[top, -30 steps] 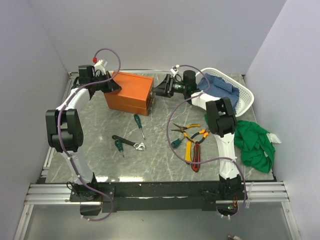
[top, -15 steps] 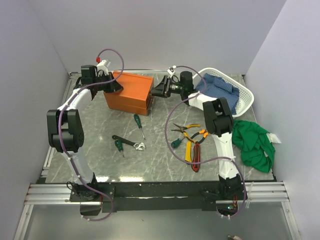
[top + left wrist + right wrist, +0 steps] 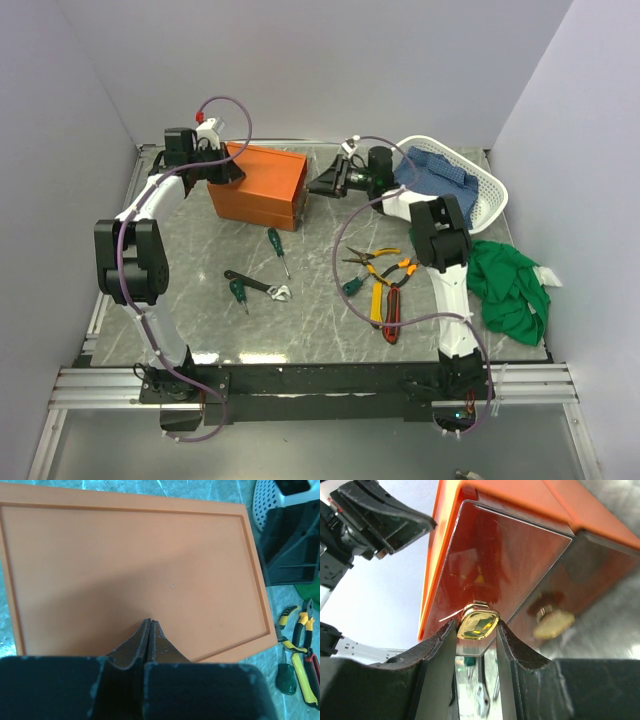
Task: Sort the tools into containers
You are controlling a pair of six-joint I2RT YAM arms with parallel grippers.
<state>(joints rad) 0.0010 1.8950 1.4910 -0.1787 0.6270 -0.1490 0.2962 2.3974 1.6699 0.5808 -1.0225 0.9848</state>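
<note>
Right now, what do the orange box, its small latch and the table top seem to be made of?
The orange box looks like moulded plastic: even colour, smooth, its end glossy enough to mirror things. The latch seems brass-coloured metal: shiny yellow with bright glints. The table top is grey with pale veins, marble or a printed laminate; I cannot tell which.

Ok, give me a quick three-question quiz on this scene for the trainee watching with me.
1. True or false: the plain orange rectangular box stands with its lid open.
2. What do the right tool's fingers close on? A) green cloth B) gold metal latch on the box's end C) white basket
3. Which tool is shut with nothing between its fingers?
Key: 1 false; 2 B; 3 the left tool.
</note>
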